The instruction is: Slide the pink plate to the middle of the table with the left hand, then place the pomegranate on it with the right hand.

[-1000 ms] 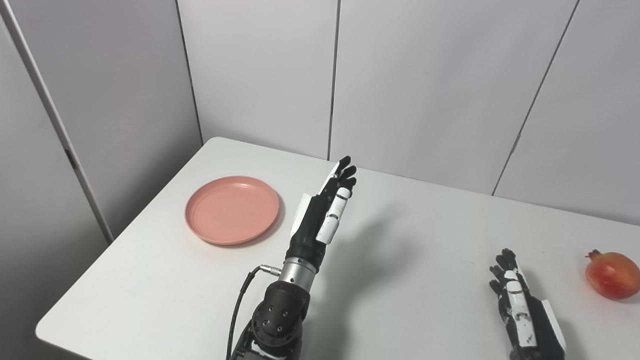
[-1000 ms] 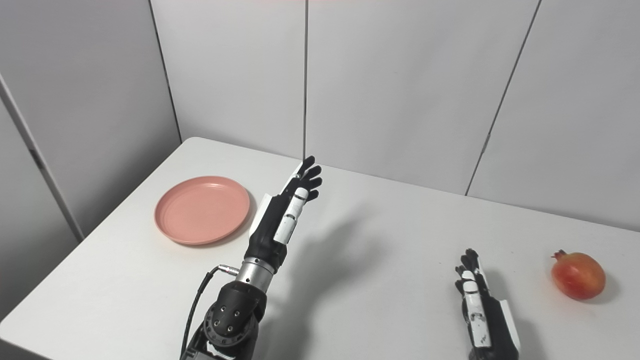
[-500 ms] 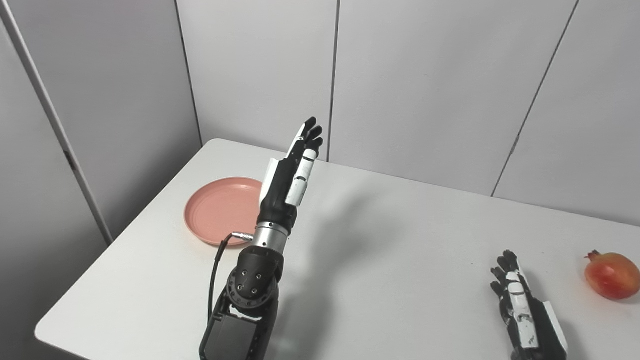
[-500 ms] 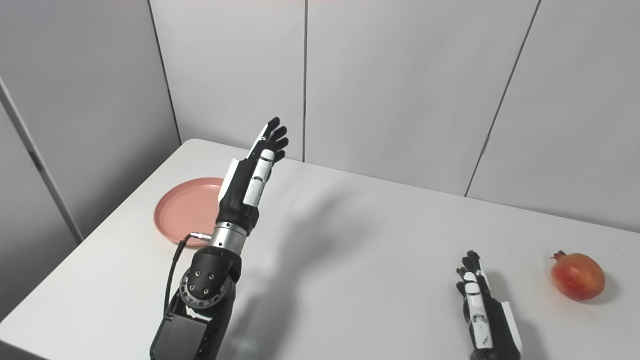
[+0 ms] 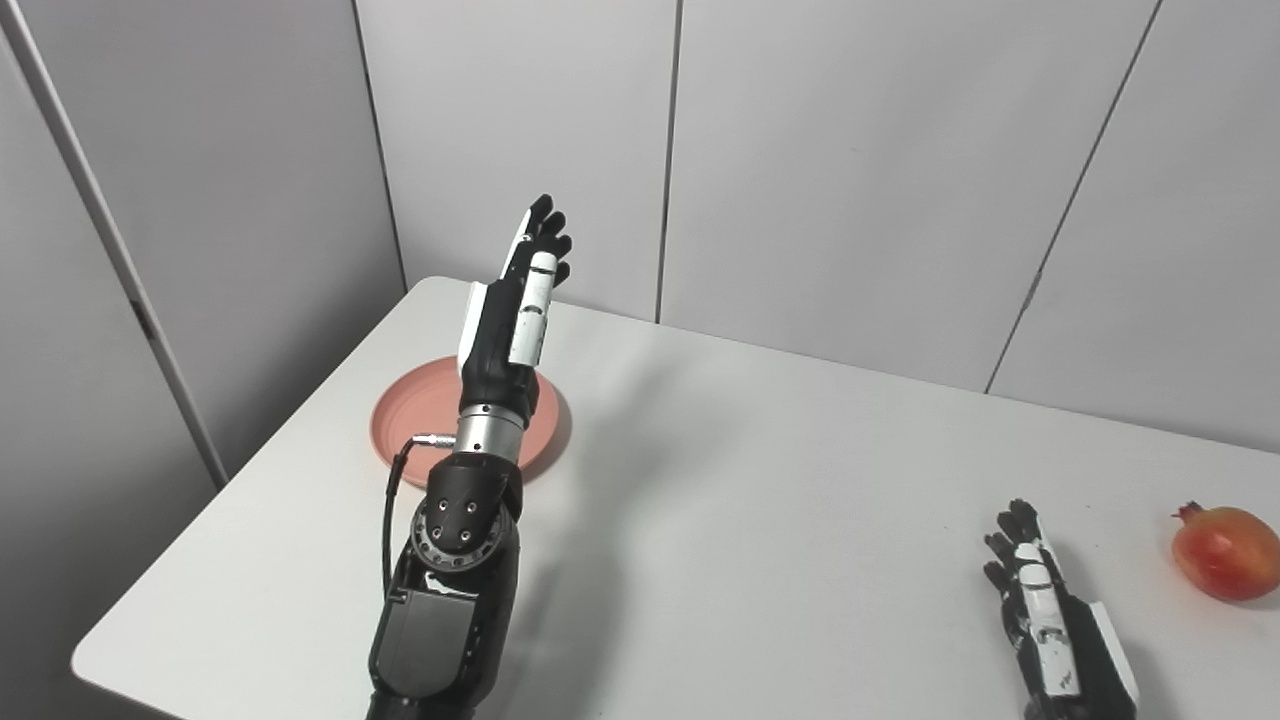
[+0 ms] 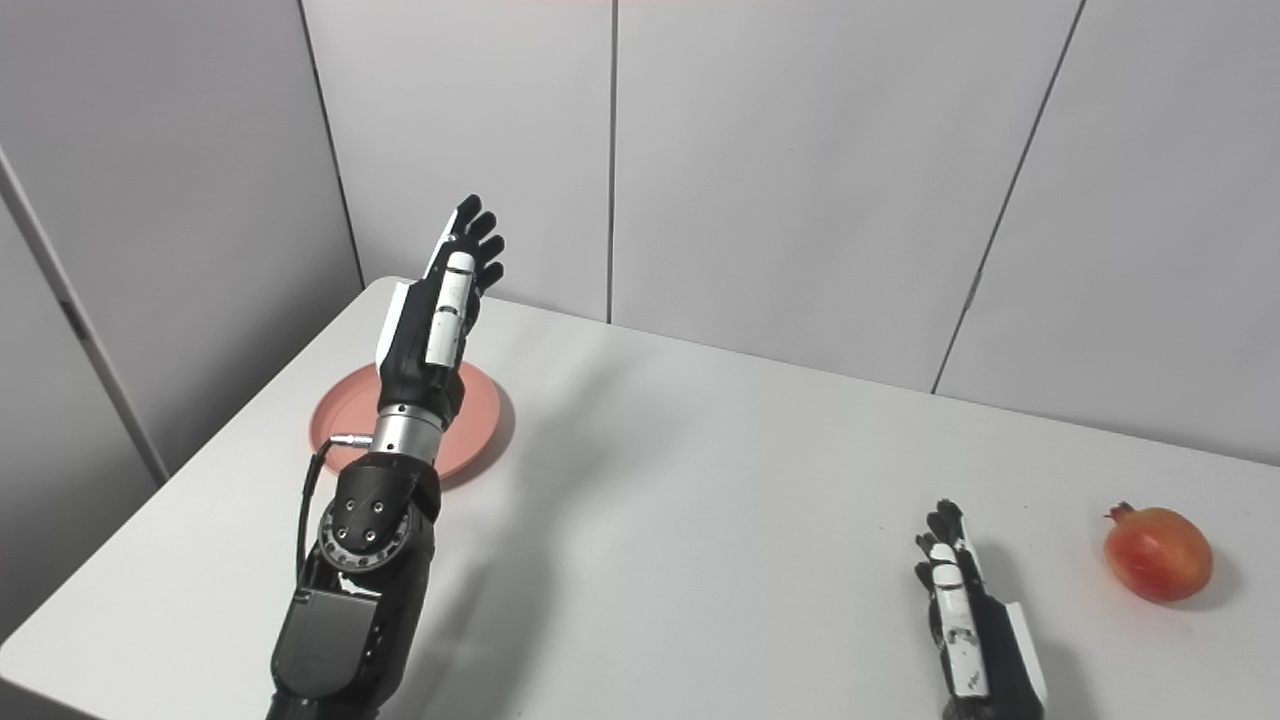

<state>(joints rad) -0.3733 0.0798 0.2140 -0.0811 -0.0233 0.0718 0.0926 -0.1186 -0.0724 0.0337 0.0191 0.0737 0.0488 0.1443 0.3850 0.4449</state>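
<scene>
Nearest, the right robot hand (image 5: 1055,630) lay low on the bench (image 5: 760,520), fingers loosely extended and holding nothing; the pomegranate (image 5: 1225,552) sat untouched just beyond it to its right. Farther off, the left robot hand (image 5: 515,310) was raised, fingers straight and empty, above the pink plate (image 5: 400,435), probably not touching it. The plate remained near the bench's far left corner, so neither step appeared done.
</scene>
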